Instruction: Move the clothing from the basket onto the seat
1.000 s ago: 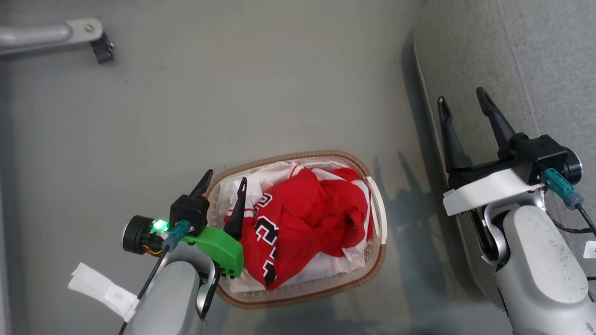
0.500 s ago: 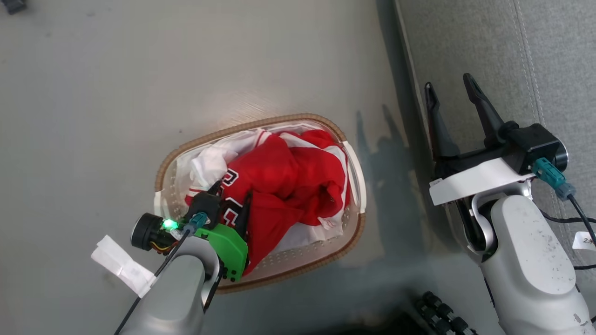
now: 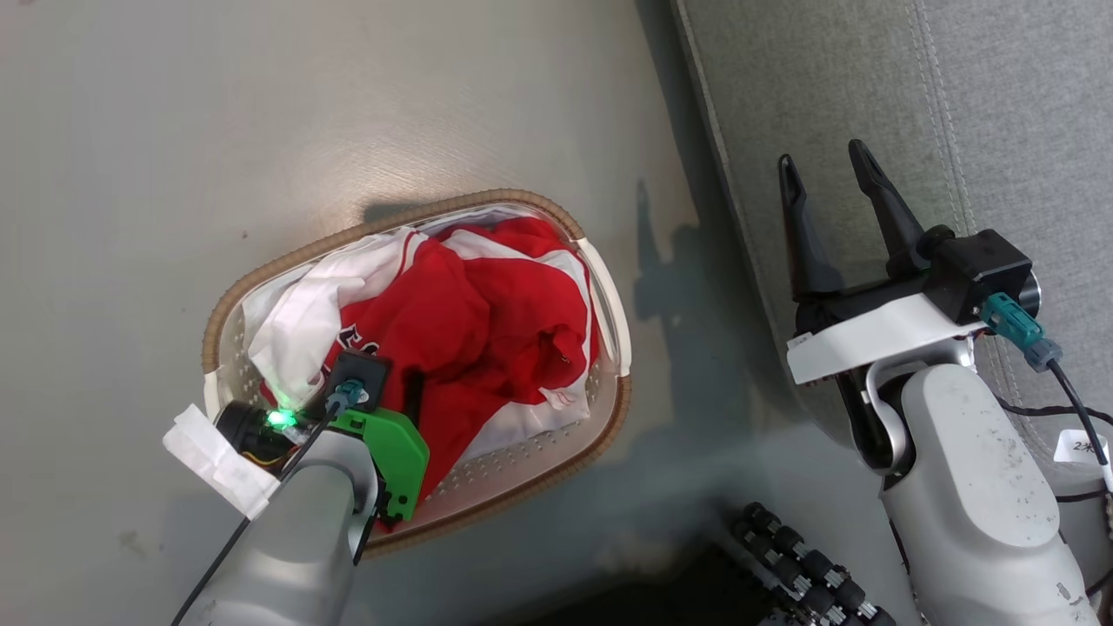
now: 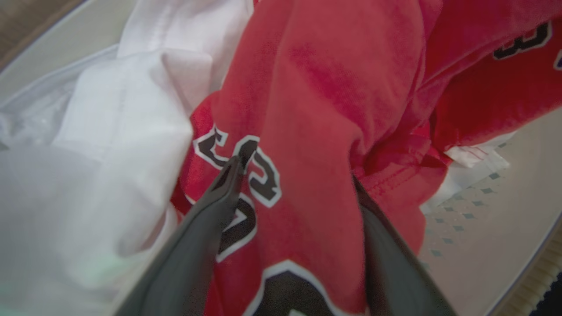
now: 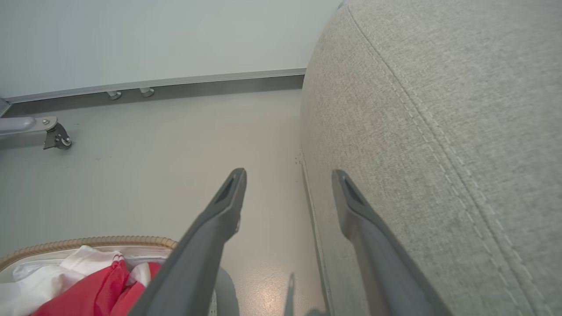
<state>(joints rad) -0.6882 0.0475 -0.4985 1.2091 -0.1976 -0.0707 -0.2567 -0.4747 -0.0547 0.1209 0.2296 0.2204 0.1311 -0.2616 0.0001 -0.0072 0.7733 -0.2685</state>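
The left gripper (image 4: 296, 171) is sunk in the basket (image 3: 287, 256), its fingers spread astride a fold of the red jersey (image 3: 452, 322) and not pinching it. Farther off, the right gripper (image 3: 822, 156) hangs empty, fingers parted, over the edge of the grey seat (image 3: 869, 87).

One basket (image 3: 504, 196), one seat (image 3: 869, 87), two garments (image 3: 487, 322) (bunched)

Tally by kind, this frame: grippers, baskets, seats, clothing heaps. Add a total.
Grippers: 2 (left gripper, right gripper)
Baskets: 1 (basket)
Seats: 1 (seat)
Clothing heaps: 1 (clothing, bunched in the basket; separate pieces cannot be counted)
Total: 5
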